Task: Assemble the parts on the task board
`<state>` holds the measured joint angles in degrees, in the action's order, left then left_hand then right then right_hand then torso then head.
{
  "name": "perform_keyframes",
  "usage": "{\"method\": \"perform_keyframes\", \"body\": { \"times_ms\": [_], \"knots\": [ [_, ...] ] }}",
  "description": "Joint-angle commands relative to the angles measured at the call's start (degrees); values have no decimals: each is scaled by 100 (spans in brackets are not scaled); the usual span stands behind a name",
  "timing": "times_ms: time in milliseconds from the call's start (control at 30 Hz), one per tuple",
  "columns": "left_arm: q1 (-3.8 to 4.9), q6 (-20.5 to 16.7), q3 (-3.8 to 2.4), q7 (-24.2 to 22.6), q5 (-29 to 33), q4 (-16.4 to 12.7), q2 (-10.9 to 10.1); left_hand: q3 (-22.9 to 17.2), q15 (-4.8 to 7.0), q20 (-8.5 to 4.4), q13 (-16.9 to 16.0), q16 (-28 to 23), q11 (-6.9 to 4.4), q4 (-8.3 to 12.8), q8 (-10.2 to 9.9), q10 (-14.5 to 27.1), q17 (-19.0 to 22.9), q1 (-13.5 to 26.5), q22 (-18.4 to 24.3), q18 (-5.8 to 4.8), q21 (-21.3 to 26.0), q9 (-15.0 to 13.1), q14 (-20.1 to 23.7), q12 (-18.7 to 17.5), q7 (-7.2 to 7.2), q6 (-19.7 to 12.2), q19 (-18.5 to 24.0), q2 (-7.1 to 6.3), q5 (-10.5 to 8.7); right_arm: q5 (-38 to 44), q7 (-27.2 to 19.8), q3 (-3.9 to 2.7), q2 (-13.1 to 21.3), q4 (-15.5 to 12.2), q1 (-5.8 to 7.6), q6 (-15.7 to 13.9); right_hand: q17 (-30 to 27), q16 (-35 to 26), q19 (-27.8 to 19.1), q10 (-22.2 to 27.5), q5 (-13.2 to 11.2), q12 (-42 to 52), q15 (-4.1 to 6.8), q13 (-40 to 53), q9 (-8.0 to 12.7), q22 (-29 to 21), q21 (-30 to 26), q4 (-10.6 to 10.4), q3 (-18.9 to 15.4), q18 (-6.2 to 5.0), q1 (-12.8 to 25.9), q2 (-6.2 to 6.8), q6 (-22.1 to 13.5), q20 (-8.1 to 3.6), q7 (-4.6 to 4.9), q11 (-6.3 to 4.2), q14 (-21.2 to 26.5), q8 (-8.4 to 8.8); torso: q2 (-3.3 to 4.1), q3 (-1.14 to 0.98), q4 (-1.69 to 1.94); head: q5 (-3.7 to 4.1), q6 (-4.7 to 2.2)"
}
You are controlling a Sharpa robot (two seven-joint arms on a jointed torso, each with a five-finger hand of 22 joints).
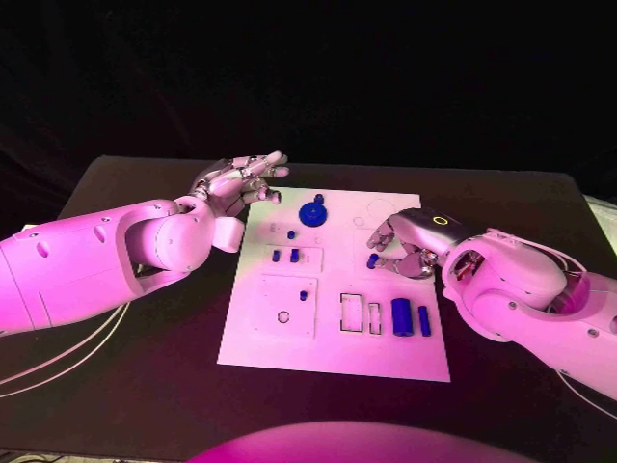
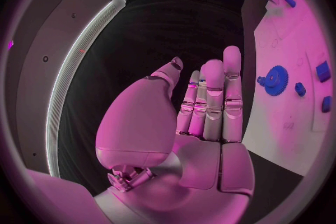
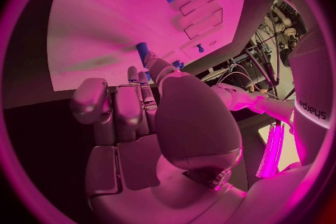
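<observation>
The small blue peg [image 1: 373,260] sits by our still open right hand [image 1: 409,243] fingers; we are about to close them on it over the task board [image 1: 330,338], left hand [image 1: 239,181] released.

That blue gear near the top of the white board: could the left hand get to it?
Probably yes. The left hand hovers open beside the blue gear, with nothing between them.

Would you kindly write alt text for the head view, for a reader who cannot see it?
A white task board lies on a black table between two white robot arms. The right hand reaches for a small blue part over the board's right side; the left hand hovers with its fingers spread at the far left corner, near a blue gear.
</observation>
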<state>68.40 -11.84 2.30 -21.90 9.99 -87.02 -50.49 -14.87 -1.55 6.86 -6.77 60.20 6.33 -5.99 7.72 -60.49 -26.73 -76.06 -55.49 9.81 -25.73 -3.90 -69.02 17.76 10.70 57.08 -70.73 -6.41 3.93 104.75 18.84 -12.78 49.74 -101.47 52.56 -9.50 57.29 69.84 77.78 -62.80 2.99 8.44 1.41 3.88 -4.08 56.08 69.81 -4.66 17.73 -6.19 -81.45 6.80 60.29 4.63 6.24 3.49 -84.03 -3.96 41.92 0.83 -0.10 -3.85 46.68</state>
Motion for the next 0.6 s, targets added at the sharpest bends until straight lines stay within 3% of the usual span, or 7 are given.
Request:
{"method": "perform_keyframes", "body": {
  "times_ms": [33,600],
  "knots": [
    [-7,128,-4,-13,-24,-7,11,31,-4,36,-9,25,5,7,17,47,5,-47,8,53,28,7,35,36,-10,-35,-7,22,36,-6,-157,7,-18,3,-6,64,11,45,22,-121,-12,43,-39,-12,1,16,46,-6,71,-3,-19,-69,76,21,4,-1,-155,-14,6,1,5,-8,19],
    [-8,134,-5,-12,-31,-19,-3,33,-5,38,-11,28,5,9,23,50,9,-51,10,53,30,5,37,47,-10,-36,-8,34,37,93,-108,52,-170,144,-65,240,87,124,60,-479,-14,69,-21,-16,-26,107,108,-33,278,3,-81,-114,352,23,32,-23,-164,-74,3,-5,-1,-18,37]
  ]
}}
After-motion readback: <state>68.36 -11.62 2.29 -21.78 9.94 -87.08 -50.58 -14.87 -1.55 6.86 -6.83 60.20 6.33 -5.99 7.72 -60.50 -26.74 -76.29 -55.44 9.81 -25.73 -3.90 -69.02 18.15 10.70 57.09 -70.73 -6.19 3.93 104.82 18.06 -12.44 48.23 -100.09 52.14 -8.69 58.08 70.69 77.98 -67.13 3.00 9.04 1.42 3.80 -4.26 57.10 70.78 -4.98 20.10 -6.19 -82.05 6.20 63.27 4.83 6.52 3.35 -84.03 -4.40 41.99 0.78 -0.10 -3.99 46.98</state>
